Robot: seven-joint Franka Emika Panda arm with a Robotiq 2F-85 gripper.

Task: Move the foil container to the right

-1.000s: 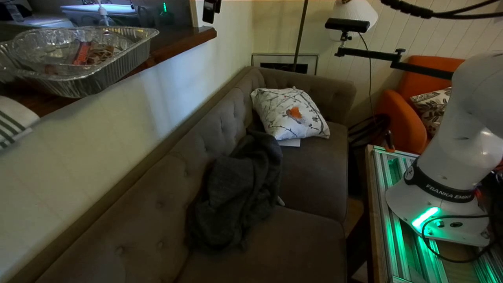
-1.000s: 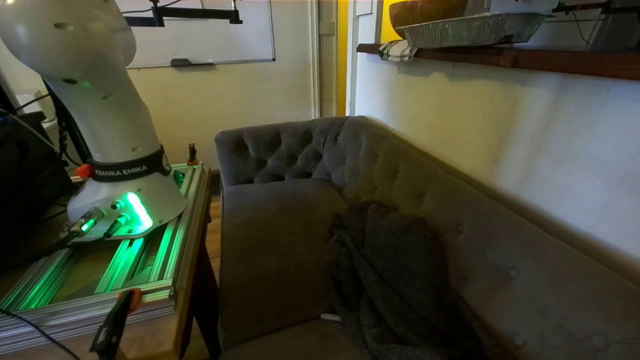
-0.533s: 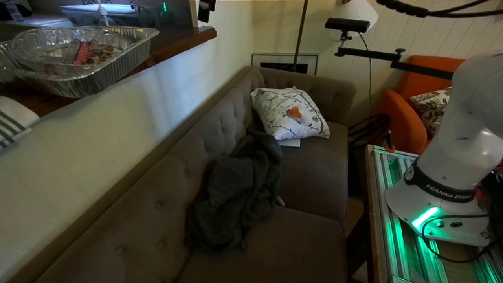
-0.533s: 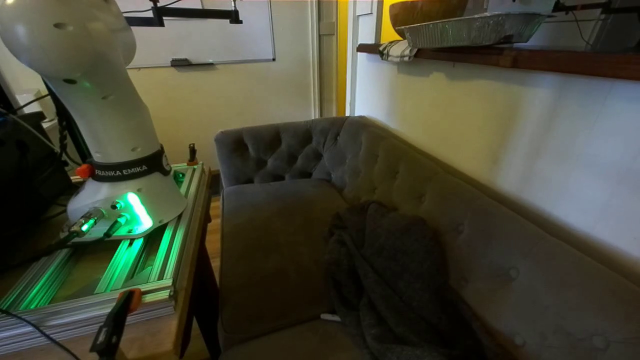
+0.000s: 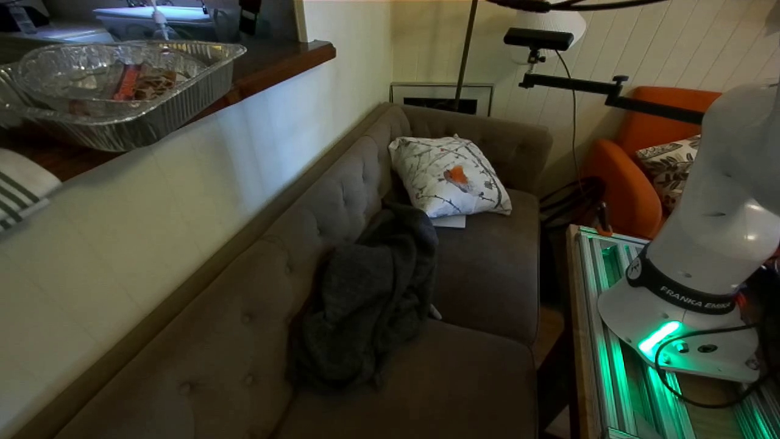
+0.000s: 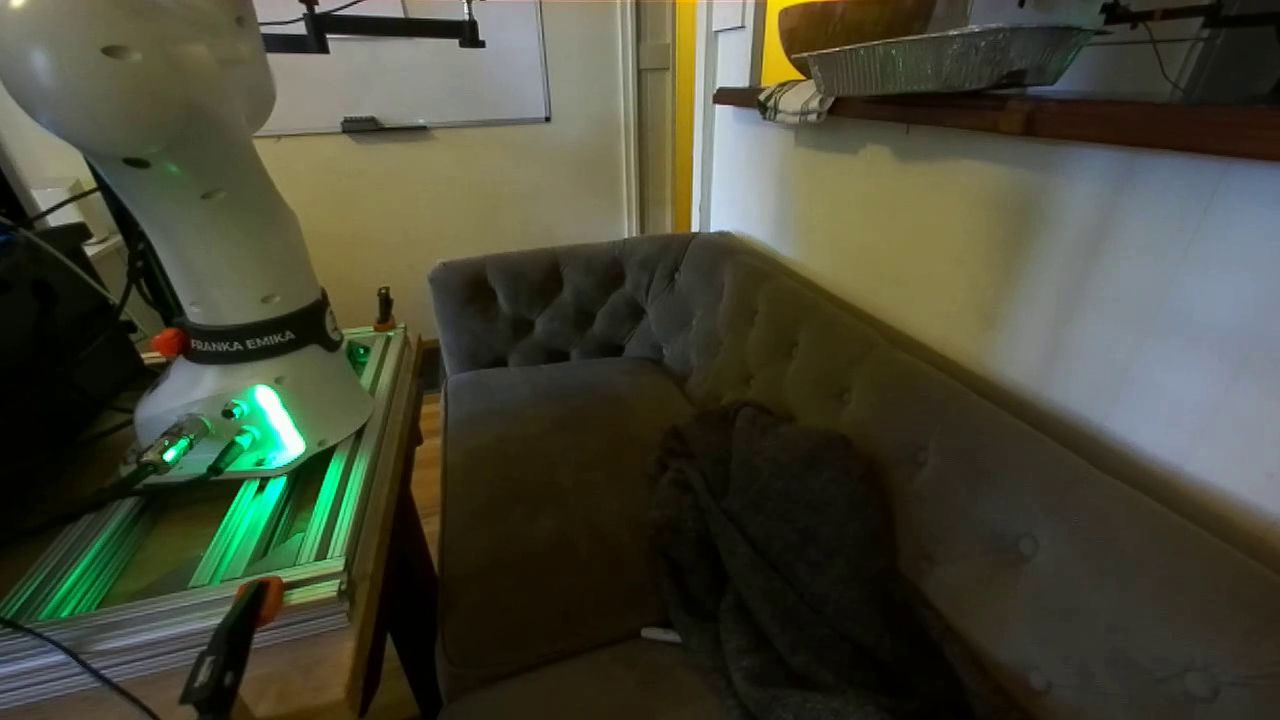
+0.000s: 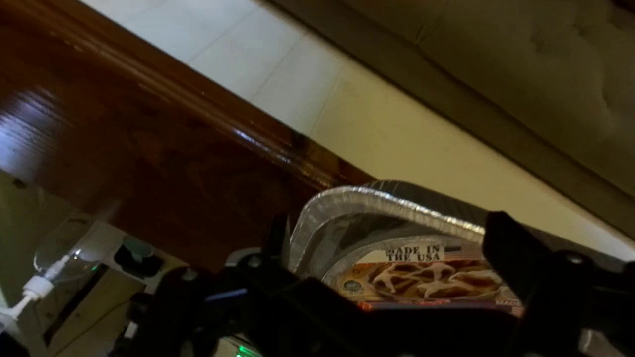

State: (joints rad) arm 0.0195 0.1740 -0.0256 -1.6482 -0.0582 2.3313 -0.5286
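The foil container [image 5: 183, 100] is a large silver tray with a rolled rim, standing on the dark wooden ledge [image 5: 286, 64]. A rounder foil tray with a printed food label lies inside it. The container also shows in an exterior view [image 6: 940, 62] and at the bottom of the wrist view [image 7: 397, 201]. My gripper [image 7: 389, 228] is open, its black fingers wide apart, with the container's near corner seen between them. Whether the fingers touch the foil I cannot tell. In an exterior view only a dark finger [image 5: 248, 17] shows at the top edge, above and beyond the container.
A striped cloth [image 5: 21, 186] hangs over the ledge beside the container. A brown bowl [image 6: 850, 30] stands behind it. A pump bottle [image 7: 42, 282] shows in the wrist view. Below are the sofa [image 5: 487, 274], a dark blanket [image 5: 372, 299] and a patterned cushion [image 5: 451, 177].
The dark finger at the top edge of an exterior view has moved left, from past the ledge's end to over the ledge. The arm's cable has shifted left too. The container has not moved.
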